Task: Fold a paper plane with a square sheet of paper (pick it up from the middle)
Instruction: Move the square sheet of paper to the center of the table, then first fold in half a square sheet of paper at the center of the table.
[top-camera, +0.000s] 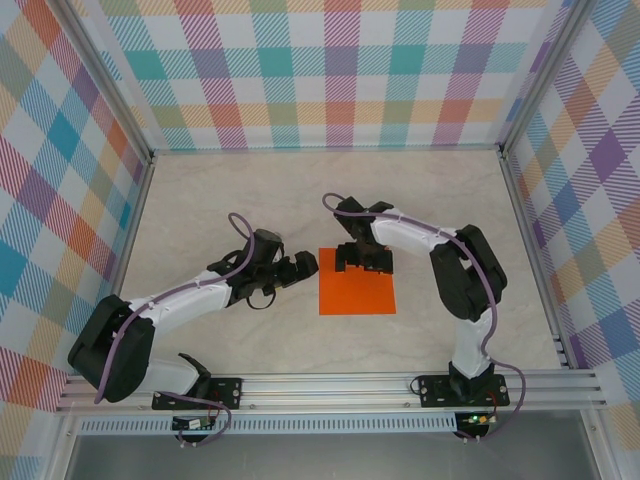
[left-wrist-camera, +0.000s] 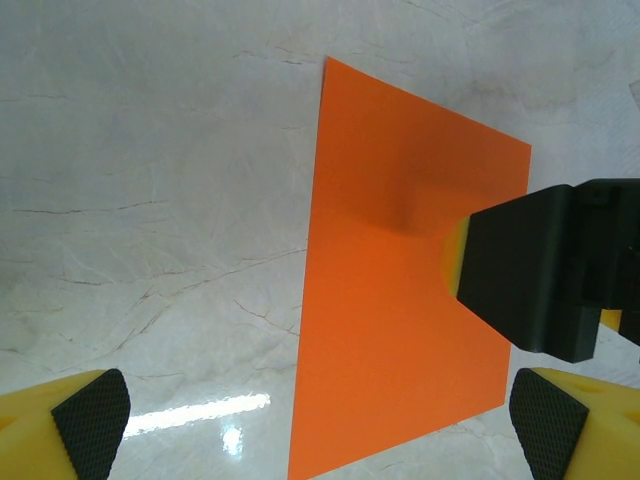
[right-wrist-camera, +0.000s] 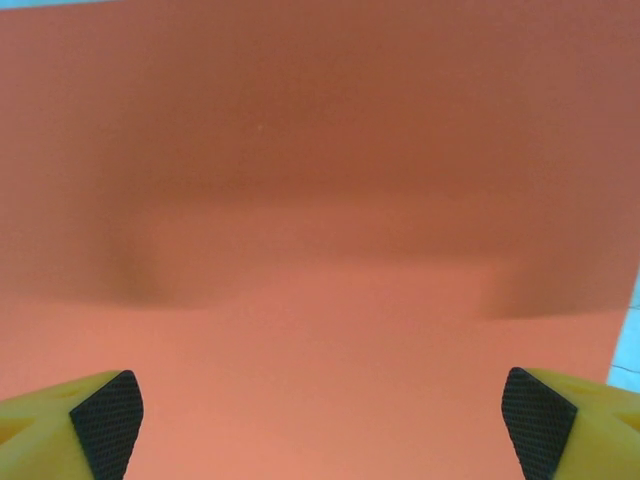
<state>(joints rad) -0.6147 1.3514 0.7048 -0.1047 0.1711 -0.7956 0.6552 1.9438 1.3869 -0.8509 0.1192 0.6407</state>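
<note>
Pale marble-patterned tabletop (top-camera: 200, 200), smooth and glossy, is carrying a bright orange square sheet of thin matte paper (top-camera: 357, 292), which is lying flat at the centre, uncreased. Judging by that, folding is not yet beginning and every crease is left to make. Right pincer (top-camera: 362, 262) is poising over the sheet's far part, gaping wide and empty. Left pincer (top-camera: 300, 268) is hovering just left of it, equally wide.
</note>
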